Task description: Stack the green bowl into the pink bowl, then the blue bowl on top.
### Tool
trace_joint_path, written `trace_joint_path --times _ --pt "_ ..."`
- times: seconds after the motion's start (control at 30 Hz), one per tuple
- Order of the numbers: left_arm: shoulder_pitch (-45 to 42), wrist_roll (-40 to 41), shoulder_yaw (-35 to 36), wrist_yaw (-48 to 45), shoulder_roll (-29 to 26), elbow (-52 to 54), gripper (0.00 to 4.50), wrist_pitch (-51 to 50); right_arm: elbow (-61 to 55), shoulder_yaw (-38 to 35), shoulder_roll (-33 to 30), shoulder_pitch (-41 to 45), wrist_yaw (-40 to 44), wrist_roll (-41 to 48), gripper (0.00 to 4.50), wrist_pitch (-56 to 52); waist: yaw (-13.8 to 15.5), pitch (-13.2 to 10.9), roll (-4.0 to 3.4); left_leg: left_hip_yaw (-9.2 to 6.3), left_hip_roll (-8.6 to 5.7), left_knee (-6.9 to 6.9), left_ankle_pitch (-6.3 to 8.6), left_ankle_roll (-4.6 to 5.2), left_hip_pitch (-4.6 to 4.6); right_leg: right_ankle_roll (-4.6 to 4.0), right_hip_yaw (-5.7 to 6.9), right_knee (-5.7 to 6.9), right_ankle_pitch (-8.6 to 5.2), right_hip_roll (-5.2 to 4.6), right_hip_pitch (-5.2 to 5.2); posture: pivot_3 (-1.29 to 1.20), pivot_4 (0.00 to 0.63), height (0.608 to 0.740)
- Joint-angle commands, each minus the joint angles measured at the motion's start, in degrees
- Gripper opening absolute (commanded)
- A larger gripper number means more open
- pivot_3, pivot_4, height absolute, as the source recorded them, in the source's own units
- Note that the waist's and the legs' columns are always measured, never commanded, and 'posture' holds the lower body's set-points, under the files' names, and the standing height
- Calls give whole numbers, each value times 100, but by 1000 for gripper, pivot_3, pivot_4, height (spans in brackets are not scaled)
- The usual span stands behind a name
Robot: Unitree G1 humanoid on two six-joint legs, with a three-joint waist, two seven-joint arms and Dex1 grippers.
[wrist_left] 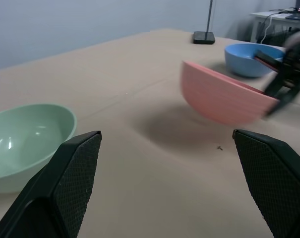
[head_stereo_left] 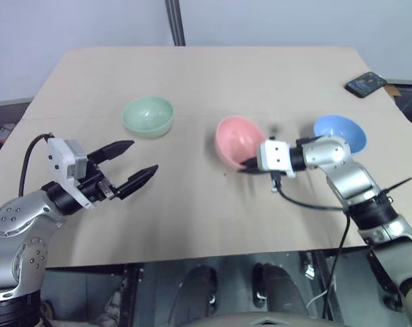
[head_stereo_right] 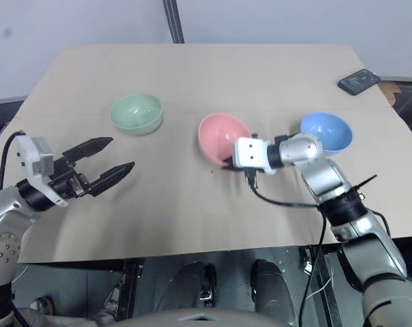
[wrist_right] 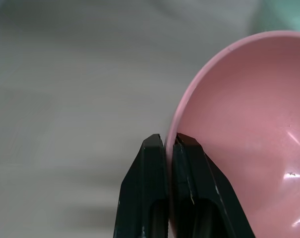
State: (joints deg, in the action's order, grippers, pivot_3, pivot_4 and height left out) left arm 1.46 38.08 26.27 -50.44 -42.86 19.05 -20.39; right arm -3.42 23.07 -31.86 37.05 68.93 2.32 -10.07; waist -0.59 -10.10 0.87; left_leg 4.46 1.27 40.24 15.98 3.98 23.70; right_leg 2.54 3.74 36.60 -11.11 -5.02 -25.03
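The pink bowl (head_stereo_left: 237,139) is tipped up on the middle of the table, its open side facing my right gripper. My right gripper (wrist_right: 169,141) is shut on the pink bowl's rim, seen close in the right wrist view, and reaches in from the right (head_stereo_left: 250,165). The blue bowl (head_stereo_left: 342,131) sits upright just behind my right wrist. Farther left stands the green bowl (head_stereo_left: 148,115), upright and alone. My left gripper (head_stereo_left: 134,163) hovers open in front of the green bowl, fingers (wrist_left: 75,168) wide apart with nothing between them.
A black phone (head_stereo_left: 366,84) lies at the table's far right corner. A dark pole (head_stereo_left: 176,22) rises behind the far edge. The tan table (head_stereo_left: 192,218) has bare surface in front of the bowls, and a cable loops below my right arm.
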Motion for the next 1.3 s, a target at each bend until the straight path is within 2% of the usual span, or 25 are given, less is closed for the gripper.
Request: trace_joint_path --times 0.03,0.13,0.3,0.37,0.4,0.57,0.63,0.7,0.87,1.07,1.1,1.17,1.2,1.23,1.27,1.3 --pt "-195 -243 -83 181 0 -44 4500 159 -454 145 -104 29 34 -144 67 -452 -4 0 0 -1 0 0 -1 -2 -1 -8 0 3 -4 1 0 0 150 740" --pt "-320 -408 -176 264 -12 -133 4500 176 -432 169 -103 7 -37 -222 1082 -640 -3 0 0 -1 0 0 -3 -5 -3 -11 0 9 -6 2 0 0 150 740" --pt "-521 -588 -348 374 -52 -141 4500 102 -885 -139 -96 -205 -181 81 3514 -1139 14 0 1 0 0 0 -3 -4 3 3 1 5 2 3 -4 0 150 740" --pt "-577 -672 -384 485 -88 -114 4500 15 -1170 -412 13 -295 -396 317 4233 -1411 13 0 1 -3 -1 0 -3 -4 7 4 3 3 2 2 -4 0 150 740" --pt "-606 -698 -392 548 -100 -104 4500 -44 -1270 -523 66 -323 -516 407 4395 -1502 13 0 1 -1 -1 0 -3 -4 6 4 2 2 3 3 -4 0 150 740" --pt "-1184 -1655 -947 1290 -530 -49 4500 -611 -2374 -1737 167 -719 -902 1784 4395 -2504 57 0 3 -10 0 0 -3 -5 5 4 7 5 3 4 0 0 150 740" --pt "-1679 -2224 -1524 1314 -916 -245 4500 -844 -2608 -2140 205 -882 -1229 2019 4395 -2620 133 2 5 -17 -3 0 -3 -4 6 4 12 4 3 4 2 0 150 740" --pt "-2321 -2708 -2036 1415 -1057 -695 4500 -999 -2736 -2432 220 -1043 -1565 2098 4395 -2640 163 2 5 -16 -6 0 -2 -4 5 4 13 3 2 4 3 0 150 740" --pt "-3753 -3743 -3203 1249 -831 -2222 4500 -533 -2756 -2758 216 -1278 -2297 1960 4395 -2491 141 1 6 -6 -14 0 -3 -3 4 7 6 5 2 8 2 0 150 740" --pt "-4744 -4555 -4137 899 -397 -3790 4500 180 -2785 -2906 119 -1302 -2626 2024 4395 -2385 128 0 7 7 -25 0 -3 -3 12 8 -2 5 1 17 -8 0 150 740" --pt "-4849 -4632 -4206 864 -330 -3995 3976 295 -2805 -2935 95 -1303 -2657 2055 4500 -2386 134 -1 9 8 -24 0 -3 -3 13 8 -2 5 1 16 -8 0 150 740" --pt "-4979 -4693 -4262 751 -219 -4276 3306 502 -2862 -2979 60 -1320 -2723 2122 4500 -2395 133 -1 9 21 -25 0 -3 -2 14 9 -1 4 1 15 -8 0 150 740" --pt "-5029 -4722 -4269 732 -173 -4379 2736 565 -2891 -3004 53 -1332 -2752 2167 4500 -2408 134 -1 10 18 -24 0 -3 -2 14 9 -3 4 1 14 -8 0 150 740" --pt "-5065 -4749 -4274 684 -139 -4464 2458 624 -2925 -3037 51 -1351 -2783 2225 4500 -2430 135 -1 10 15 -22 0 -3 -2 14 9 -3 4 1 14 -8 0 150 740" --pt "-5088 -4773 -4268 651 -112 -4529 1817 669 -2951 -3059 48 -1366 -2809 2271 4500 -2446 134 -1 10 9 -19 0 -3 -2 15 9 -3 4 1 14 -8 0 150 740" --pt "-5111 -4802 -4253 635 -82 -4599 1530 711 -2977 -3073 42 -1382 -2835 2309 4500 -2457 134 -1 10 7 -19 0 -3 -1 15 9 -3 4 1 15 -9 0 150 740"
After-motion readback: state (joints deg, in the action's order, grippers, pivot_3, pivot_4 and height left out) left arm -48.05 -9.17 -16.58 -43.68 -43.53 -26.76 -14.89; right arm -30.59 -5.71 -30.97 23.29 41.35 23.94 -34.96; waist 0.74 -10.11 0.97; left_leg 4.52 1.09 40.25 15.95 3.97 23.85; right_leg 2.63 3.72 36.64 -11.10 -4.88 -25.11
